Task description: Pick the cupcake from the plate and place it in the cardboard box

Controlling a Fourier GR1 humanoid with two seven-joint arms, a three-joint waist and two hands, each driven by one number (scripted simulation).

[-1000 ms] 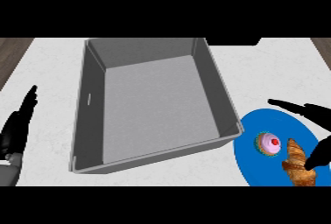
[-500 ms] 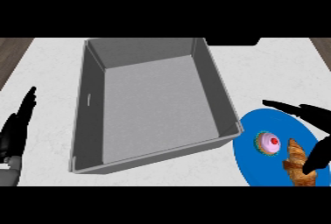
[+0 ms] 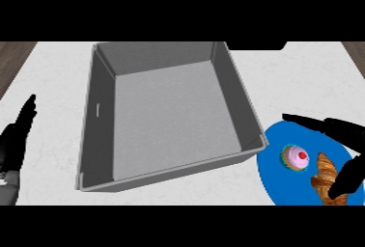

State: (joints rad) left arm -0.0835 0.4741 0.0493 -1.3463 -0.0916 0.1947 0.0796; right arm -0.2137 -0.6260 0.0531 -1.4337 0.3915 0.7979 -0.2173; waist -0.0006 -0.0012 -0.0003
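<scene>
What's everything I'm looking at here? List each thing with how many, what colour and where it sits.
box: one, grey, open-topped, middle of the counter, nothing inside.
plate: one, blue, round, lower right, beside the box's near right corner.
cupcake: one, pink icing with a red top, on the plate.
croissant: one, golden brown, on the plate, right of the cupcake.
counter: one, white marbled, under everything.
left hand: one, black, open, resting at the left edge.
right hand: one, black, open, fingers spread over the plate.
</scene>
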